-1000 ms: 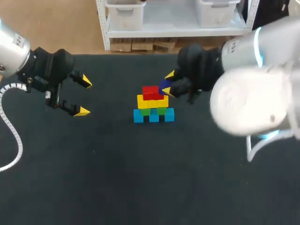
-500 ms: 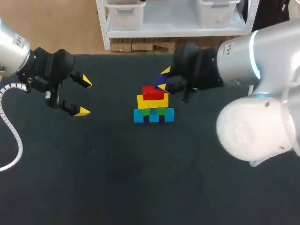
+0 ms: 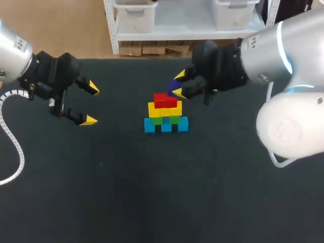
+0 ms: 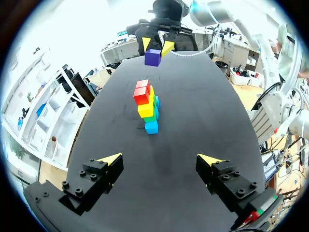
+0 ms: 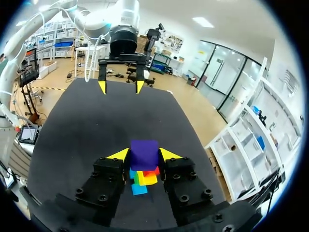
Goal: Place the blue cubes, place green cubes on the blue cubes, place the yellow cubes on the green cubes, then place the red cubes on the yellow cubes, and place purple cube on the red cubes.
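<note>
A stepped stack stands mid-table: blue cubes point(image 3: 166, 125) at the base, green cubes point(image 3: 165, 120) on them, yellow cubes point(image 3: 164, 109) above, red cubes point(image 3: 164, 99) on top. My right gripper point(image 3: 177, 84) hangs just above the stack's right side, shut on the purple cube point(image 3: 174, 87). The right wrist view has the purple cube point(image 5: 144, 154) clamped between the yellow tips, with the stack point(image 5: 143, 179) below it. My left gripper point(image 3: 89, 104) stands open to the left of the stack, well apart, holding nothing. From the left wrist, the stack point(image 4: 147, 106) is ahead and the purple cube point(image 4: 153, 57) hangs beyond it.
The dark table point(image 3: 162, 192) has free room in front of the stack and on both sides.
My right gripper has barely moved, keeping the purple cube near the stack's right side. The left arm has kept still.
</note>
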Motion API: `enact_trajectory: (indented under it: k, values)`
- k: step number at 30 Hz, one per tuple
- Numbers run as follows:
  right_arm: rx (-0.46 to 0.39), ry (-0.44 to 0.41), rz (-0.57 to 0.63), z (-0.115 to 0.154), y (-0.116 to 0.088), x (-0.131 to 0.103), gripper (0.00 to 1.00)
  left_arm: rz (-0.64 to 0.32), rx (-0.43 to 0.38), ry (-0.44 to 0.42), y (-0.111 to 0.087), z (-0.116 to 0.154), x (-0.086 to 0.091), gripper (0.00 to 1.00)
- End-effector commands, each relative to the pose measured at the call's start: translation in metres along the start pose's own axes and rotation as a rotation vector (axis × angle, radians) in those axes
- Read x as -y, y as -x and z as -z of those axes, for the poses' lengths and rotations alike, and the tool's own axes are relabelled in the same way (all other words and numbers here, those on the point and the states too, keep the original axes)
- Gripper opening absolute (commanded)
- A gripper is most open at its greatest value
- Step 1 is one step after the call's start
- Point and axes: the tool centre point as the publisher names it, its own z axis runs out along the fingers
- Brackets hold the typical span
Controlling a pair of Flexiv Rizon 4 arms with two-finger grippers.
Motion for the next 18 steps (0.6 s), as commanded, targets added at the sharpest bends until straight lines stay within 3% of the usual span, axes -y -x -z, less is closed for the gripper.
enact_trajectory:
  k: [1,18]
  values:
    - [0.045,0.254,0.003,-0.001,0.000,0.003,0.00,-0.004,0.006,0.002,-0.002,0.000,0.001,1.00]
    - [0.011,0.306,0.027,-0.016,-0.010,0.007,0.00,-0.004,0.006,0.002,-0.002,0.000,0.001,1.00]
